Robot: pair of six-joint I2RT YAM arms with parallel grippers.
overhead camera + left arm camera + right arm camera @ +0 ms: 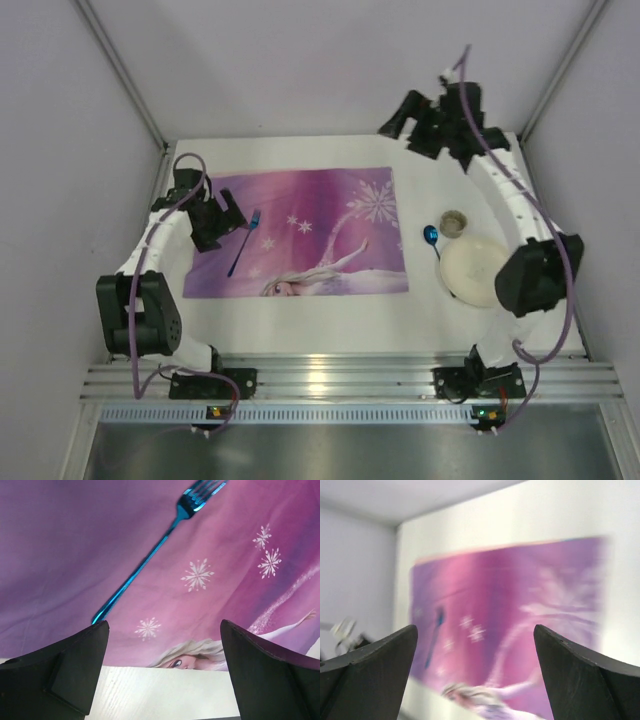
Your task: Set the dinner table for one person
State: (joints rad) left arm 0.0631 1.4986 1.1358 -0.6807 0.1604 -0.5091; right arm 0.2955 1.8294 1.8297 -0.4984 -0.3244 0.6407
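Note:
The white dinner table [300, 322] carries a purple-pink snowflake placemat [310, 225]. A blue fork [243, 245] lies on the mat's left part, tines toward the back. My left gripper [232, 222] hovers just left of the fork, open and holding nothing. In the left wrist view the fork [150, 555] lies ahead of that gripper [164, 625], inside the mat's near edge. My right gripper [392, 122] hangs open and high at the back right, clear of everything. Its own view is blurred, showing the gripper [475, 627], the mat [520, 605] and the fork [434, 637].
Right of the mat lie a blue spoon [432, 238], a small beige cup [454, 222] and a white plate [472, 268], the plate partly covered by the right arm's elbow [535, 275]. Grey walls enclose the table on three sides.

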